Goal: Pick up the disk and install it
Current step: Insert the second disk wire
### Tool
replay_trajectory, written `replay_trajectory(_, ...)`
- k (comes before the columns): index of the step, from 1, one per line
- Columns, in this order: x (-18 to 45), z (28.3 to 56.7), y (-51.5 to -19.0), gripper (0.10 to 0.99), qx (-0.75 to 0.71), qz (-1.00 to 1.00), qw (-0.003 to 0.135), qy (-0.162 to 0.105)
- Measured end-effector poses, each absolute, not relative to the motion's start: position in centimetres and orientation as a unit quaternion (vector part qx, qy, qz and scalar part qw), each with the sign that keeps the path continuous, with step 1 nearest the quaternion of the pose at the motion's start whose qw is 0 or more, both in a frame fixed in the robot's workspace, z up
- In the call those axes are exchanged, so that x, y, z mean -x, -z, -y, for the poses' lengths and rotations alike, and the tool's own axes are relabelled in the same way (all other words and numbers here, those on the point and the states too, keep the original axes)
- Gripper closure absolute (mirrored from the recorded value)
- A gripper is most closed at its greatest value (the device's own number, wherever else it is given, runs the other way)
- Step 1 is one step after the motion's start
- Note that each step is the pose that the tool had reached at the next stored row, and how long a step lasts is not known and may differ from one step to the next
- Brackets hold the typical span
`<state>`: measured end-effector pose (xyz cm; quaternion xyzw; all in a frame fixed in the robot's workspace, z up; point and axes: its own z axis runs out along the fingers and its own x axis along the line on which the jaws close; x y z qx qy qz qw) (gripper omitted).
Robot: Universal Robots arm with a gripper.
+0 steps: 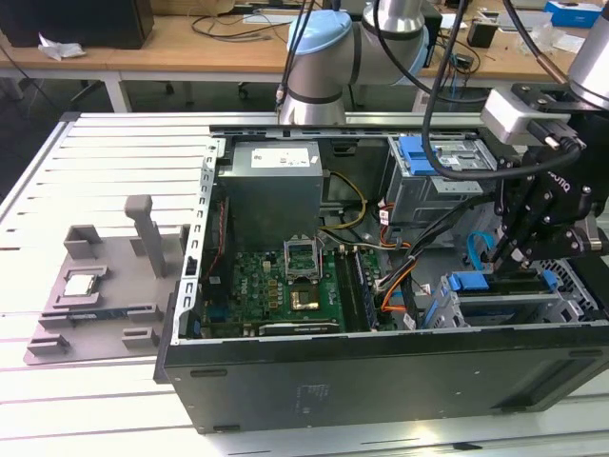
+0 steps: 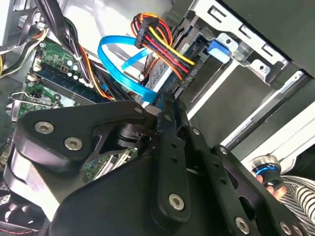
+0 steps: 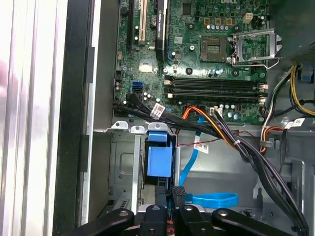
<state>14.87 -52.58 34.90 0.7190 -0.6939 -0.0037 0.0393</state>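
Ext. view, L to R: grey fixture tray (image 1: 95, 305) w/ small square CPU chip (image 1: 80, 284) on slatted table; open PC case (image 1: 381, 367) w/ green motherboard (image 1: 276, 290), PSU (image 1: 271, 186), upper drive cage w/ blue latch (image 1: 419, 157). Gripper (image 1: 514, 249) at ext. view's right, down inside case over lower drive bay. Fingers (image 3: 178, 194) drawn narrow, nearly together, in first wrist view; can't tell if they grip anything. Disk: blue carrier tab (image 3: 160, 158) just beside fingertips, seated in bay slot. Blue SATA cable (image 2: 120, 61) near.
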Motion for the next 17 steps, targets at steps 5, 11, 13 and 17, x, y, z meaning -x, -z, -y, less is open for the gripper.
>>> replay_trajectory(5, -15.19, 52.74, -34.89, 0.925, -0.719, 0.694, 0.041, 0.006)
replay_trajectory(11, -15.71, 52.75, -34.73, 0.925, -0.72, 0.693, 0.044, 0.009)
replay_trajectory(13, -15.76, 52.75, -34.61, 0.925, -0.72, 0.693, 0.044, 0.009)
replay_trajectory(17, -15.96, 52.76, -34.43, 0.925, -0.72, 0.693, 0.046, 0.011)
